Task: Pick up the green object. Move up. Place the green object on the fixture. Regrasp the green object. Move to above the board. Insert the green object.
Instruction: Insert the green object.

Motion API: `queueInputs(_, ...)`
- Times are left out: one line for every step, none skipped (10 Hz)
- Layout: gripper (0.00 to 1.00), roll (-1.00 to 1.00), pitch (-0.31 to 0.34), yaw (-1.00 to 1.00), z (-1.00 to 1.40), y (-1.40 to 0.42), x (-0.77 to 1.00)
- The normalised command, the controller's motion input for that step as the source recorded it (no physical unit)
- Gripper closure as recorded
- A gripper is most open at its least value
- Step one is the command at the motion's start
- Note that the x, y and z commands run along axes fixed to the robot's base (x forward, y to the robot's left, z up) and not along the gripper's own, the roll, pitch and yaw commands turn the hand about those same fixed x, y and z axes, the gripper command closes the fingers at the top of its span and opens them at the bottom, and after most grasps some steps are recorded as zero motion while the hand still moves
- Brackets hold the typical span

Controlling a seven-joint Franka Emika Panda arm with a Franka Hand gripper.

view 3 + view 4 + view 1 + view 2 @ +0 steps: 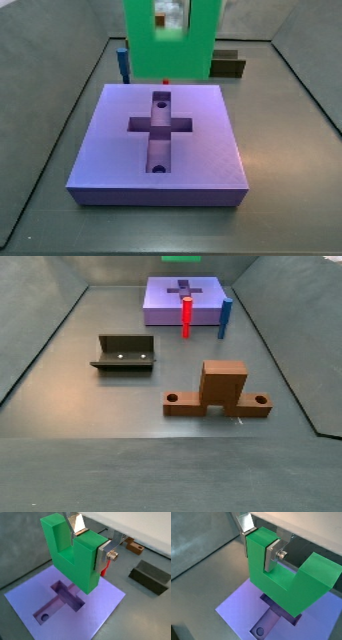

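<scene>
Green object (pixel 75 559) | your gripper (pixel 90 542) clamps one prong, prongs up | hanging over board (pixel 100 614) at worktop's far edge, so its base faces cross slot (pixel 159 126)

No readable text, labels, brands or numbers are shown. The gripper (pixel 89 539) is closed on the green object (pixel 73 554) above the unmarked board (pixel 160 140).

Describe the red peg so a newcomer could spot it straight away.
Find the big lavender board at the far end of the floor. Two thin upright pegs stand by its edge; the red peg is beside the blue peg. Colour alone separates them.
</scene>
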Motion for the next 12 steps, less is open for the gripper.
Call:
queueInputs(1.0, 0.1, -0.047, 0.08, -0.55, -0.17, 0.0)
queueInputs(1.0, 0.05, -0.021, 0.0, -0.42, -0.16, 0.0)
queueInputs(1.0, 0.06, -0.011, 0.0, -0.38, -0.09, -0.06)
queueInputs(1.0, 0.02, 0.0, 0.0, -0.31, -0.05, -0.05)
queueInputs(1.0, -0.02, -0.027, 0.0, -0.25, -0.04, 0.0)
queueInputs(1.0, 0.0, -0.053, 0.1, -0.33, -0.09, 0.0)
queueInputs(1.0, 0.01, -0.034, 0.12, -0.33, -0.07, 0.0)
queueInputs(1.0, 0.01, -0.03, 0.12, -0.35, -0.04, 0.0)
queueInputs(1.0, 0.08, -0.026, 0.12, -0.37, -0.07, 0.0)
queueInputs(1.0, 0.16, -0.016, 0.11, -0.31, -0.09, -0.01)
queueInputs(1.0, 0.18, -0.011, 0.06, -0.27, -0.07, 0.0)
queueInputs(1.0, 0.16, 0.0, 0.0, -0.21, -0.01, 0.0)
